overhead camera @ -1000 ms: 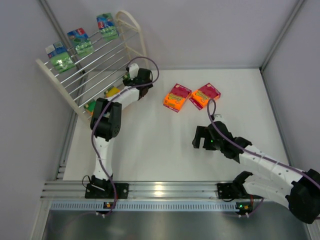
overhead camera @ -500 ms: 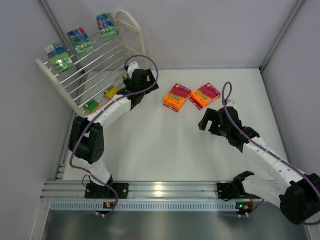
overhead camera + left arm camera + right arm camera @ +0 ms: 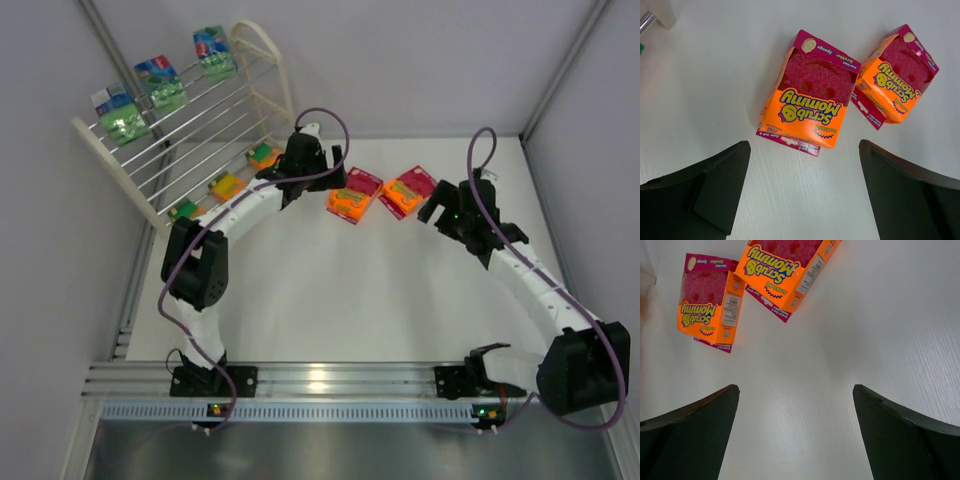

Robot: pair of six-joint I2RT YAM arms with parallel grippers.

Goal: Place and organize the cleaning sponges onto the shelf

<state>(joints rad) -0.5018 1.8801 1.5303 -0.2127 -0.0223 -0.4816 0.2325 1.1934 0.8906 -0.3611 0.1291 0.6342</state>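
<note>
On the shelf point(image 3: 200, 112), cream rods between arched ends, we see three green sponges point(image 3: 162, 85) on the top tier and three sponges in orange packs point(image 3: 227, 186) lower down. Right of the shelf, the left tool point(image 3: 804, 145) gapes empty over two orange-and-magenta cardboard "Scrub Mommy" packs point(image 3: 807, 97) on the white table point(image 3: 330, 300). Farther right, the right tool point(image 3: 795, 387) is spread too, gripping nothing.

White table point(image 3: 330, 300), matt, with a faint grain in the wrist views. Two orange-and-magenta Scrub Mommy sponge packs lie flat at 12 o'clock of centre. The left pack point(image 3: 354, 194) has the right pack point(image 3: 410, 190) just beside it at 3 o'clock; can't tell if their corners touch. Both lie skewed, magenta ends toward the far edge. The shelf point(image 3: 120, 180) stands in the 10 o'clock corner. A ribbed aluminium rail point(image 3: 320, 378) runs along the 6 o'clock edge.
</note>
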